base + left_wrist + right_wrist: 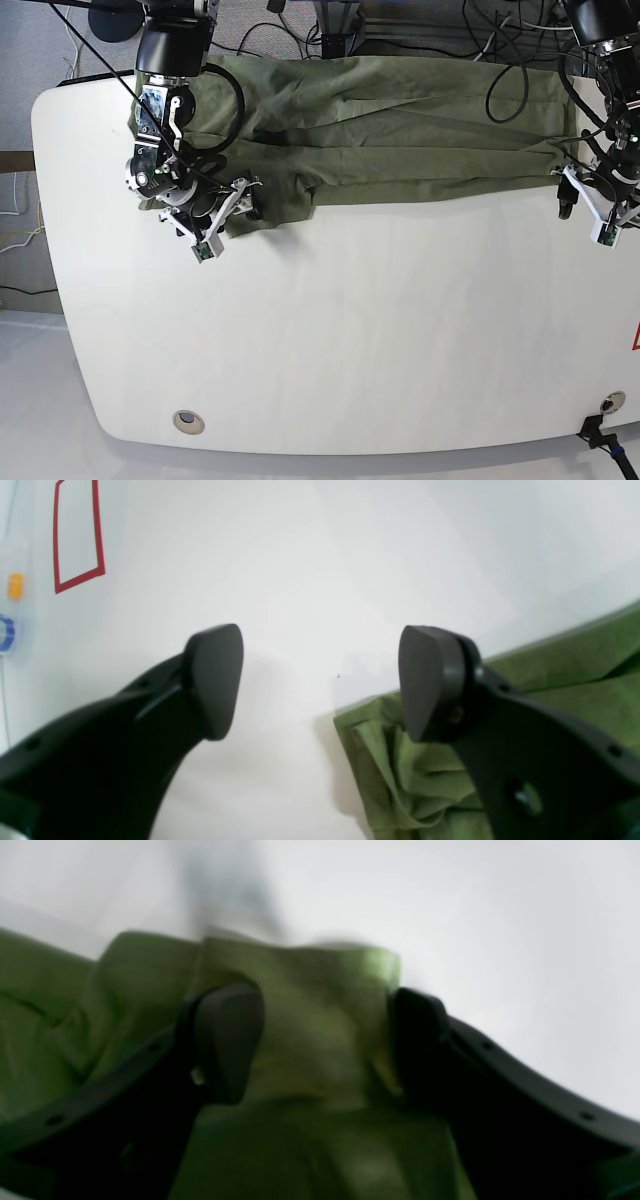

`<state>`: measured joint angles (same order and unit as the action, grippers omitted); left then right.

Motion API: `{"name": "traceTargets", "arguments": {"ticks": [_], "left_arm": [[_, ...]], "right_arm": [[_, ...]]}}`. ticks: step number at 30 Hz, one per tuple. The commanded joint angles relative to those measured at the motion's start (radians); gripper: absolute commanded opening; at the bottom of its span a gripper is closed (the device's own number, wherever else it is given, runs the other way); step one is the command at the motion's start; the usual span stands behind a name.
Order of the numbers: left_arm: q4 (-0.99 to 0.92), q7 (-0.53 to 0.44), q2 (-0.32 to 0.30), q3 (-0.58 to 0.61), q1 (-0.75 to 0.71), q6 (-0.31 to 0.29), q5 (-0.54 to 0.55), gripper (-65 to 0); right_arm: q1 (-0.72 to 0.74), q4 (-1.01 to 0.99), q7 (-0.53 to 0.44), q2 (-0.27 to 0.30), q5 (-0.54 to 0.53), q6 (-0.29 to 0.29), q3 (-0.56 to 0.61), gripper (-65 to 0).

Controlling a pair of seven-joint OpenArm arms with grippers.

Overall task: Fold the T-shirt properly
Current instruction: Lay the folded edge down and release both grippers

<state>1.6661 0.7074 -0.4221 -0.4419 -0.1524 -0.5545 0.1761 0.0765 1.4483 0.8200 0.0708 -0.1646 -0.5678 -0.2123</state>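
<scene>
Start at the base view's nine o'clock side, where your right gripper [222,213] sits on the near-left corner of the T-shirt [400,130]. Its wrist view, blurred, shows the fingers [227,1040] spread wide with a bunched hump of olive cloth lying between them, not yet pinched; whether the pads touch the fabric you cannot tell. From there the shirt runs as a long band across the far part of the white table [330,340], its long axis from nine o'clock to three o'clock, the near hem roughly straight except for that sagging left corner. The cloth looks like soft matte cotton, creased in long shallow folds along the band, heavier wrinkles gathered at both ends. At three o'clock, your left gripper [590,212] stands at the right end of the band. Its wrist view shows the jaws open around bare table, and the shirt's crumpled corner [400,775] lies toward four o'clock, behind and under the right-hand finger [425,680], so the cloth is beside this gripper and not inside it. Each arm is nearest its own end. You would likely need to shift the left gripper onto that corner before both ends can be lifted together. A red tape outline [77,532] marks the table beyond.
</scene>
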Motion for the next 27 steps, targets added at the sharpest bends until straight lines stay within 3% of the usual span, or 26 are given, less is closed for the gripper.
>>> {"name": "traceTargets", "arguments": {"ticks": [1, 3, 7, 11, 16, 23, 27], "left_arm": [[0.013, -0.021, -0.019, -0.005, 0.012, 0.004, 0.004, -20.9], [0.013, -0.021, -0.019, -0.005, 0.012, 0.004, 0.004, -20.9], [0.013, -0.021, -0.019, -0.005, 0.012, 0.004, 0.004, -20.9], [0.004, -0.021, -0.019, -0.005, 0.012, 0.004, 0.004, -20.9], [-0.025, -0.021, -0.019, -0.005, 0.012, 0.004, 0.006, -20.9], [-0.025, -0.022, -0.019, -0.005, 0.012, 0.004, 0.004, -20.9], [-0.027, -0.022, -0.019, -0.005, 0.014, 0.004, 0.004, -20.9]], "right_arm": [[0.010, 0.012, 0.009, -0.007, -0.002, 0.001, -0.002, -24.8], [0.010, 0.013, 0.009, -0.010, -0.003, -0.001, -0.002, -31.6], [0.016, 0.016, 0.009, -0.013, -0.003, -0.036, -0.002, -65.0], [-0.001, 0.124, 0.023, -0.038, -0.006, -0.068, 0.000, -65.0], [-0.065, 0.338, 0.167, -0.085, -0.006, -0.130, -0.002, -65.0], [-0.192, 0.552, 0.365, -0.118, -0.006, -0.130, 0.000, -65.0], [-0.275, 0.553, 0.381, -0.113, -0.006, -0.130, 0.000, -65.0]]}}
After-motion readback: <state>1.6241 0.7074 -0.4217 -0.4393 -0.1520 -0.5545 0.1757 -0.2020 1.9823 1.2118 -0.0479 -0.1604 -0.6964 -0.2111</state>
